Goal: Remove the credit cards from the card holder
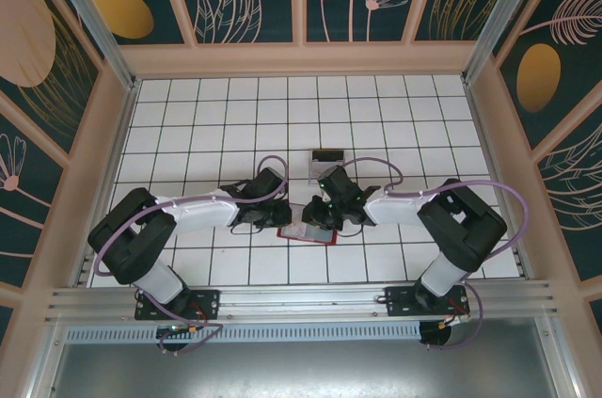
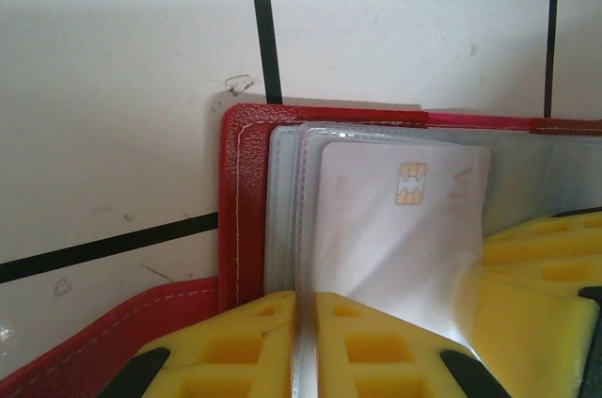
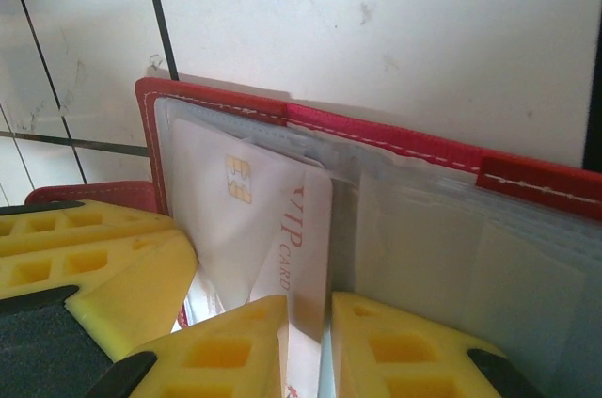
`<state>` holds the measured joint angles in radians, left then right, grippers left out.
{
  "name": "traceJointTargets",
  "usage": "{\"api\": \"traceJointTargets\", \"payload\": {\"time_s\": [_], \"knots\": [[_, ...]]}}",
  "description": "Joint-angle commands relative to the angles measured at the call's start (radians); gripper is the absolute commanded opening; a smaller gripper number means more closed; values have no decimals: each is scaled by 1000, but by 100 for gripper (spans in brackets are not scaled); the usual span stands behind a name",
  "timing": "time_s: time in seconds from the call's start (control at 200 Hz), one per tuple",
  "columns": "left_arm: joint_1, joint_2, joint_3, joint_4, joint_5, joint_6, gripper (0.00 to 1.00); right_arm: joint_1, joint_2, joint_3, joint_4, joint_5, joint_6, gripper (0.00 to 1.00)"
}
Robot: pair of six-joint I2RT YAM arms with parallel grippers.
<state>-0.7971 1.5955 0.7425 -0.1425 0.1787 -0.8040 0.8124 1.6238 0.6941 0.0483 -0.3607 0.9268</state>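
Note:
The red card holder lies open on the white tiled table between both grippers. In the left wrist view its red cover frames greyish clear sleeves. A whitish credit card with a gold chip sits in one of them. My left gripper is shut on the edge of a clear sleeve. In the right wrist view my right gripper is part open around the lower edge of the whitish credit card, which bears red "VIP CARD" lettering and sticks partly out of the card holder.
A small clear box with a dark strip at its far side stands just behind the grippers. The table is walled on three sides. The other arm's yellow fingers press close beside each gripper.

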Motion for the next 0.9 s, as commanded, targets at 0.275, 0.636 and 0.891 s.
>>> {"api": "traceJointTargets", "payload": {"time_s": [0.275, 0.636, 0.891], "knots": [[-10, 3, -83, 3, 116, -53, 14, -7, -52, -112, 211, -51, 65, 19], [-10, -4, -90, 25, 139, -69, 13, -24, -61, -182, 369, -107, 97, 14], [-10, -7, -61, -89, 21, -37, 14, -35, -83, -170, 269, -76, 38, 5]]}}
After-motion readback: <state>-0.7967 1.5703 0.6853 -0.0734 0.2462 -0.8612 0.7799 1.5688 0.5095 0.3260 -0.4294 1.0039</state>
